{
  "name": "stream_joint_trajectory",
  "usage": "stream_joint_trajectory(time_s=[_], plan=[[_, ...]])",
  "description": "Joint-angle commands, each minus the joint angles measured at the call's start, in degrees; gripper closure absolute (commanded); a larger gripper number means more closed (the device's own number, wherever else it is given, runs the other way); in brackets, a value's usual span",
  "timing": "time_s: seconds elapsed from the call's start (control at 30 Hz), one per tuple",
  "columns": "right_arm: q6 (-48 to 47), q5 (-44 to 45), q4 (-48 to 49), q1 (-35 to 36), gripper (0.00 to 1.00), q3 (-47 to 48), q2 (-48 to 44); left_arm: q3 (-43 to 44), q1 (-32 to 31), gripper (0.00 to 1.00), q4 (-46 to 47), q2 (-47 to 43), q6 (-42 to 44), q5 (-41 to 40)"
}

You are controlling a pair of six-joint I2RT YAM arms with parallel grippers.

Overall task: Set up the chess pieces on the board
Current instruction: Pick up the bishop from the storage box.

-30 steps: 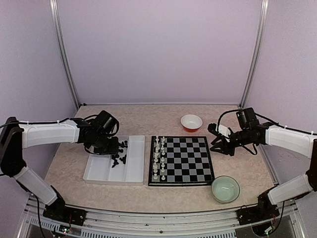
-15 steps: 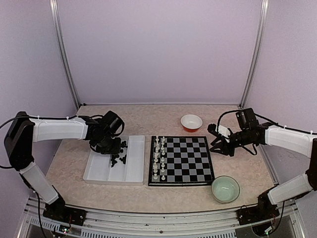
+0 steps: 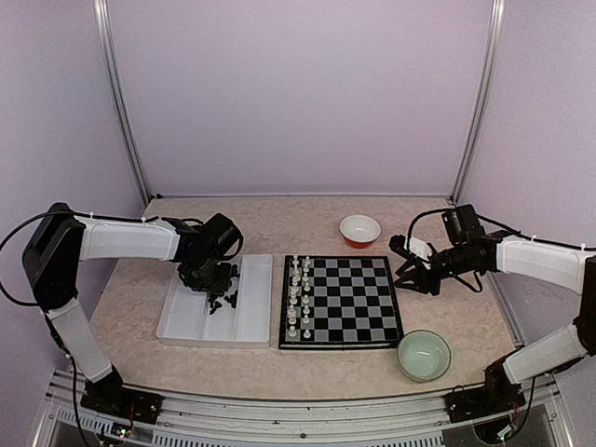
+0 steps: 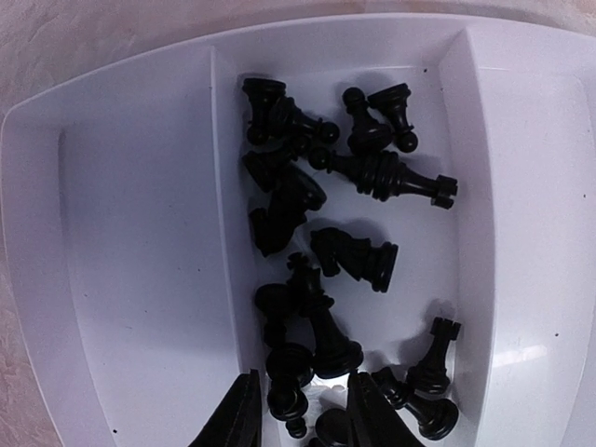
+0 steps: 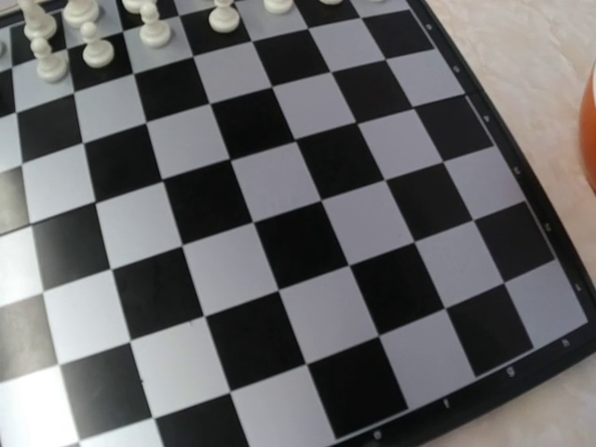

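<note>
Board (image 3: 354, 303) centre frame, white pieces (image 3: 298, 296) along its left edge, black pieces (image 4: 358, 256) heaped in tray's (image 4: 140, 279) middle compartment left of it, left gripper (image 4: 300, 414) jaws spread over them, right gripper (image 3: 408, 268) beside board's right edge, jaws' state cannot tell, red bowl (image 3: 359, 230) beyond.

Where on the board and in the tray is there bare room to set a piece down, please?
The board is bare everywhere right of the white pieces, which crowd its two leftmost columns in the overhead view. In the tray, both outer compartments are empty; the middle one is crowded with black pieces.
</note>
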Motion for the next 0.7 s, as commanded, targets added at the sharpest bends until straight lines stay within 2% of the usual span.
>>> stream_joint_trajectory(time_s=[0.0, 0.37, 0.53, 0.67], plan=[[-0.5, -0.5, -0.8, 0.2, 0.69, -0.6, 0.8, 1.4, -0.4, 0.67, -1.3, 1.5, 0.5, -0.9], [-0.5, -0.2, -0.8, 0.4, 0.69, -0.8, 1.1, 2.2, -1.1, 0.78, -1.4, 3.2, 0.6, -0.5], [-0.3, -0.2, -0.9, 0.5, 0.69, -0.8, 0.9, 5.7, -3.0, 0.87, -6.3, 2.1, 0.2, -3.2], [-0.1, -0.3, -1.0, 0.5, 0.69, -0.8, 0.9, 11.9, -5.4, 0.91, -12.6, 0.6, -0.5, -4.4]])
